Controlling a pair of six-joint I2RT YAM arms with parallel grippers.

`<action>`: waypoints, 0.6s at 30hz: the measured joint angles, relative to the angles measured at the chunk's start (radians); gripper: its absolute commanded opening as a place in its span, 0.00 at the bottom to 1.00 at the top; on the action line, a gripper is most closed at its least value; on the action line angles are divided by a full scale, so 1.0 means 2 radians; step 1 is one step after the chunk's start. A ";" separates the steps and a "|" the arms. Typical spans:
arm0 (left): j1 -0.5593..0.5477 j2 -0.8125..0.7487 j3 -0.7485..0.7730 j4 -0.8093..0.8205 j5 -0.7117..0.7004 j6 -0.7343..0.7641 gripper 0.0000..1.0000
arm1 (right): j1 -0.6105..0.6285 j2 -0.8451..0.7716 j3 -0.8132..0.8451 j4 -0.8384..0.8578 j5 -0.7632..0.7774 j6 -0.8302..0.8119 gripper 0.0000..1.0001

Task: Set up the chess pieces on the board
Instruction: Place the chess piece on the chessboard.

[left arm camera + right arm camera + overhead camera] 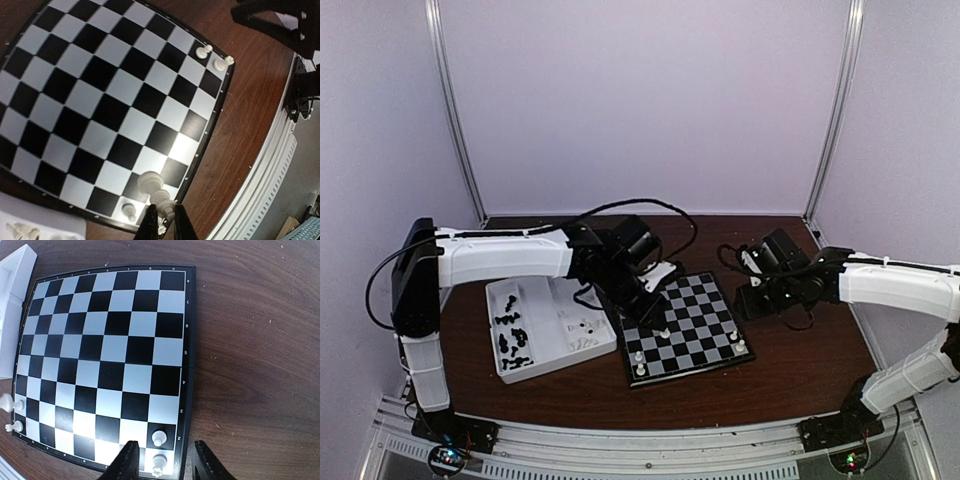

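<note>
Over the near-left corner of the chessboard (695, 305), the left pincer (164, 222) is pinching a cream-white chess piece (155, 187) by its top, its two dark fingers pressing in from either side. I cannot tell whether the base of that piece is touching the square beneath it. Just beside it, a small white pawn (129, 210) is standing upright in the board's edge row by the corner. At the other end of the same near edge, two more white pieces (221, 63) are standing side by side on adjoining squares in the near-right corner.

The right pincer (166, 452) is hanging over that near-right corner with its fingers spread wide and nothing gripped between them. In the right wrist view those two pieces are showing between and just ahead of the fingertips, touching neither finger.

The board is lying flat on the dark wooden tabletop (790, 375), turned slightly askew. The white compartment tray (545, 300) is sitting close against its left side. Black pieces (512, 335) are lying jumbled in the tray's left compartment. A few white ones (582, 335) are lying in the compartment nearer the board.
</note>
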 measured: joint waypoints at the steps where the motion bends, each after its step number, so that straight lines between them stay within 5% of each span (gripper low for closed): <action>1: -0.006 0.010 0.011 0.002 0.006 -0.001 0.08 | 0.000 -0.003 0.000 0.000 0.001 0.000 0.38; 18: -0.047 0.093 0.036 0.027 0.024 -0.003 0.12 | 0.000 -0.031 -0.017 0.000 0.007 0.004 0.38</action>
